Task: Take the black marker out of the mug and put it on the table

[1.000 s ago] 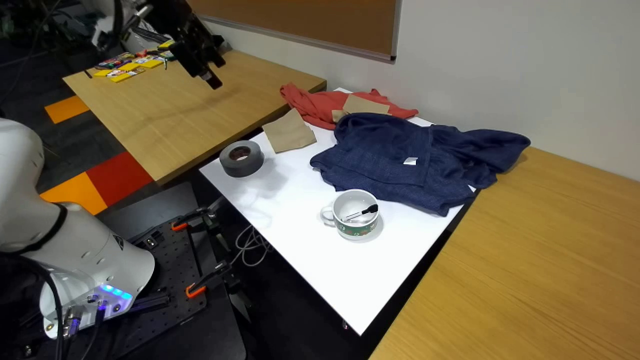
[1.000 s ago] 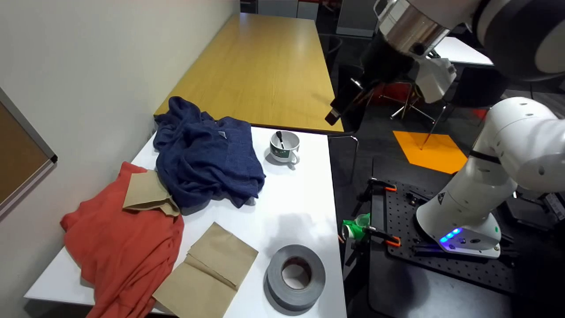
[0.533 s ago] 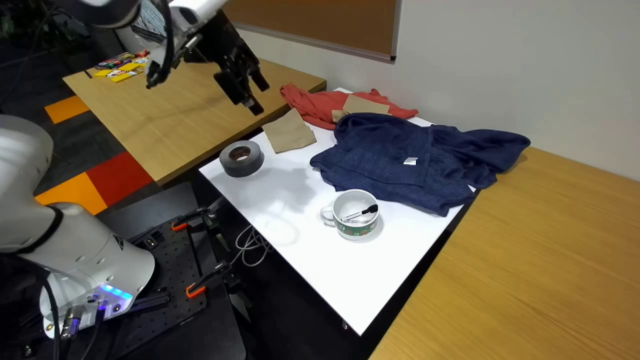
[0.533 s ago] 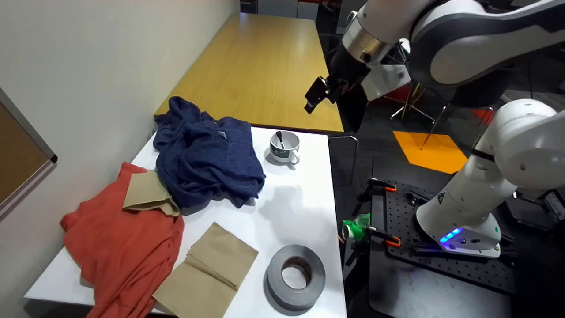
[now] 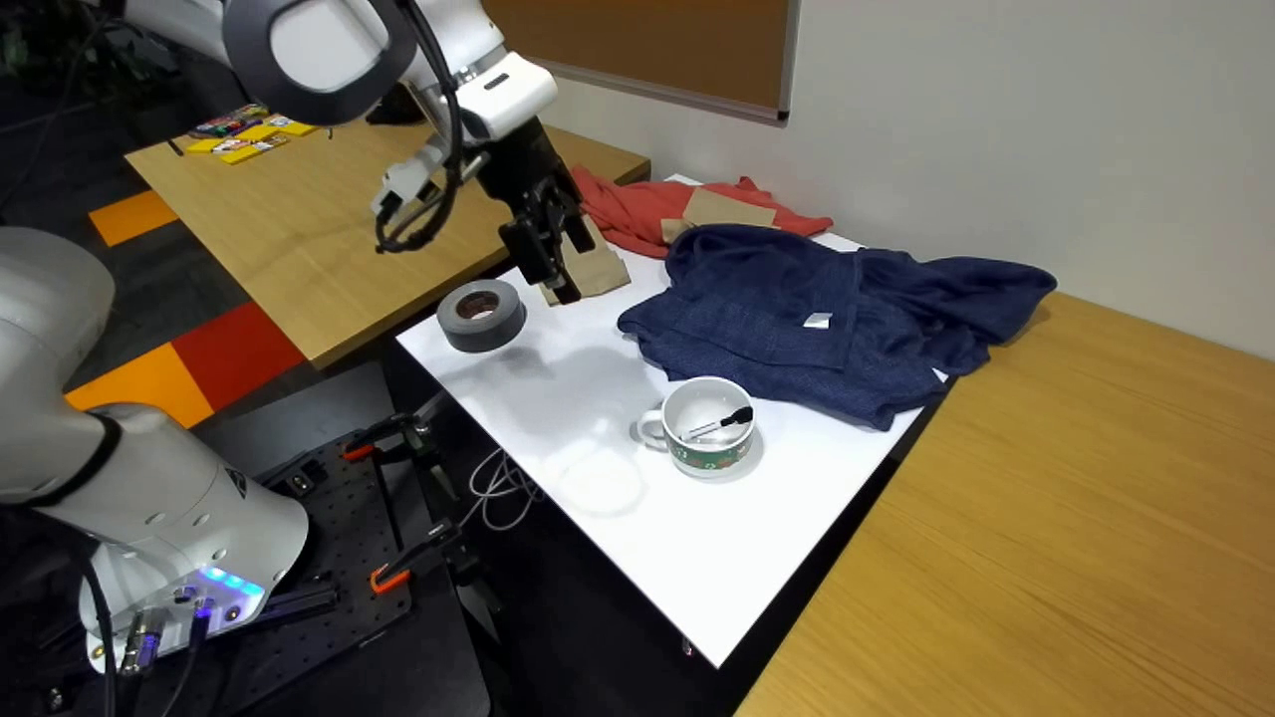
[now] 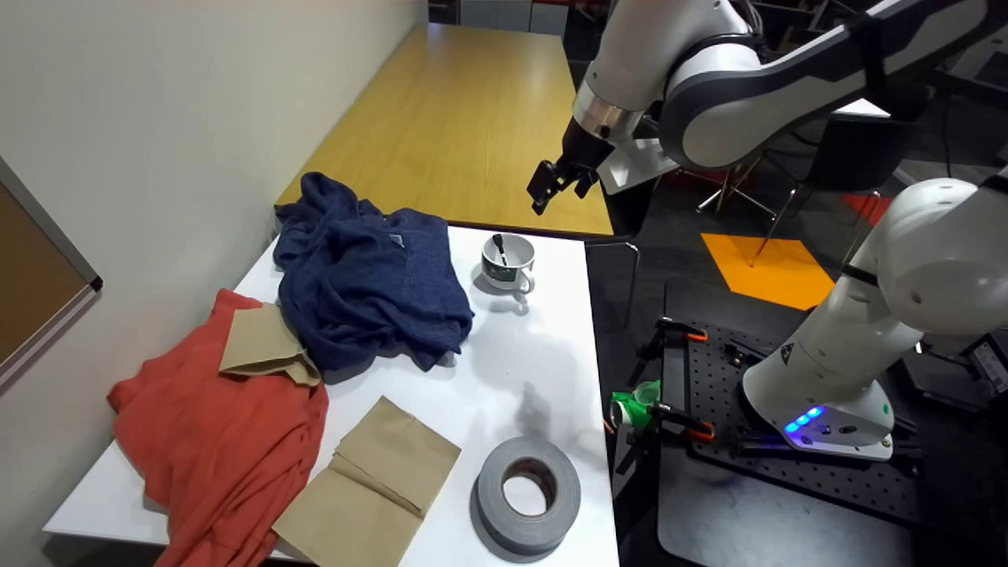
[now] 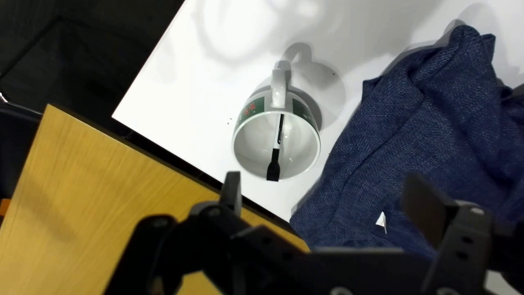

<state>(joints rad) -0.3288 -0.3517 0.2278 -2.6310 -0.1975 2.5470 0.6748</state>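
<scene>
One black marker leans inside the mug.

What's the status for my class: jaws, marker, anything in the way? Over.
Jaws open, empty. Black marker slanted inside mug. Navy cloth beside mug, not covering it.

In an exterior view, the Franka Panda arm reaches in from the far left, its end effector angled downward, fingers spread apart.
</scene>
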